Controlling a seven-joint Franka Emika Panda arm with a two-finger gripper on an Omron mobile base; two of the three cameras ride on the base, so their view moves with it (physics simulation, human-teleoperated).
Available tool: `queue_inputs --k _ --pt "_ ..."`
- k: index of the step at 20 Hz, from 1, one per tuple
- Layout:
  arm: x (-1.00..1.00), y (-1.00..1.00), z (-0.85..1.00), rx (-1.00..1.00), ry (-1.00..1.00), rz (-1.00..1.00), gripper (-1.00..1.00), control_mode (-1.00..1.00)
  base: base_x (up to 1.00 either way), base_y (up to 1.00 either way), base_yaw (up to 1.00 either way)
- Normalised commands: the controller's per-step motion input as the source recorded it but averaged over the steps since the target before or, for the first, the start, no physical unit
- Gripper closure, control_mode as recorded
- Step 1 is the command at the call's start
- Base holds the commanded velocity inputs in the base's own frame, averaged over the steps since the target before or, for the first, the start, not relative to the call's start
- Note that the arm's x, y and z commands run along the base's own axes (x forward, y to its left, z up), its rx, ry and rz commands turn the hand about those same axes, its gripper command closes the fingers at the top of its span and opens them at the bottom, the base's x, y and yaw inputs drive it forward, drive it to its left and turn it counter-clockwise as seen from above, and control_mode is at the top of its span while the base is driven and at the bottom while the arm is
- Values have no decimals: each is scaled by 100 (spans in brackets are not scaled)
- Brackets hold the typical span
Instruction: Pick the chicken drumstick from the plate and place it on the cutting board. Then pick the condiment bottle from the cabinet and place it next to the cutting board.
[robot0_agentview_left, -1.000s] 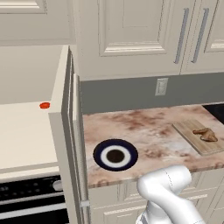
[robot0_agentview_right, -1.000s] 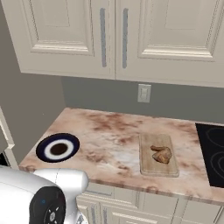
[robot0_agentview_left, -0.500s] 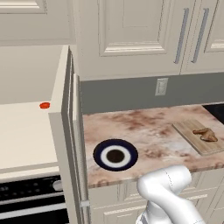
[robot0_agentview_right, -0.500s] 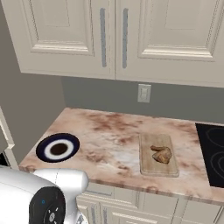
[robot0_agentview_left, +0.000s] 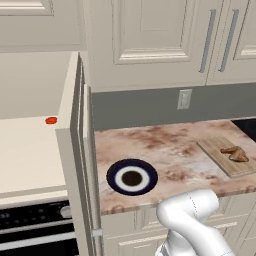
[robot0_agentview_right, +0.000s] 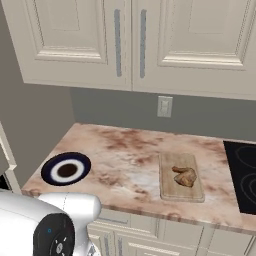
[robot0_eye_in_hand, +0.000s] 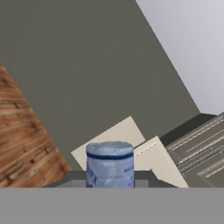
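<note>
Left base view: cabinet (robot0_agentview_left: 70, 150) at the left, its panelled door swung out edge-on toward the camera, plain cream shelf inside. A small red disc (robot0_agentview_left: 51, 120) sits on that shelf. An oven front (robot0_agentview_left: 35, 225) with dark panel shows below the shelf.

Marbled pink-brown countertop (robot0_agentview_left: 170, 150) runs rightward from the cabinet. Upper cream cabinets (robot0_agentview_right: 130, 40) with paired grey handles hang above it; a wall outlet (robot0_agentview_right: 164, 106) sits on the grey backsplash. A black cooktop (robot0_agentview_right: 242, 175) borders the counter's far right end.

Cutting board (robot0_agentview_right: 180, 176) lies flat on the counter, between the plate and the cooktop. Chicken drumstick (robot0_agentview_right: 184, 175) rests on the board, near its middle. Plate (robot0_agentview_right: 66, 169) sits on the counter close to the cabinet side, its centre bare, well apart from the board.

Hand view: gripper (robot0_eye_in_hand: 110, 175) is at the bottom edge, jaws closed down narrow on the condiment bottle (robot0_eye_in_hand: 110, 164), whose light blue-grey cap stands up right between the fingertips. Beyond the jaws, past the cap: a wide grey surface, wood-grain floor (robot0_eye_in_hand: 22, 144) to one side, pale wall in the opposite corner, and a cream panel edge just behind the cap. Nothing lies between the jaws and the cap; bottle body below the cap is hidden.
</note>
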Motion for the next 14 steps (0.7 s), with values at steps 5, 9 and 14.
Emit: queue_inputs --k 5,9,14 --pt "0 -9 0 0 0 0 100 -100 0 0 0" --pt "2 -18 -5 0 3 0 100 -100 0 0 0" --pt "11 -25 -16 0 4 0 100 -100 0 0 0"
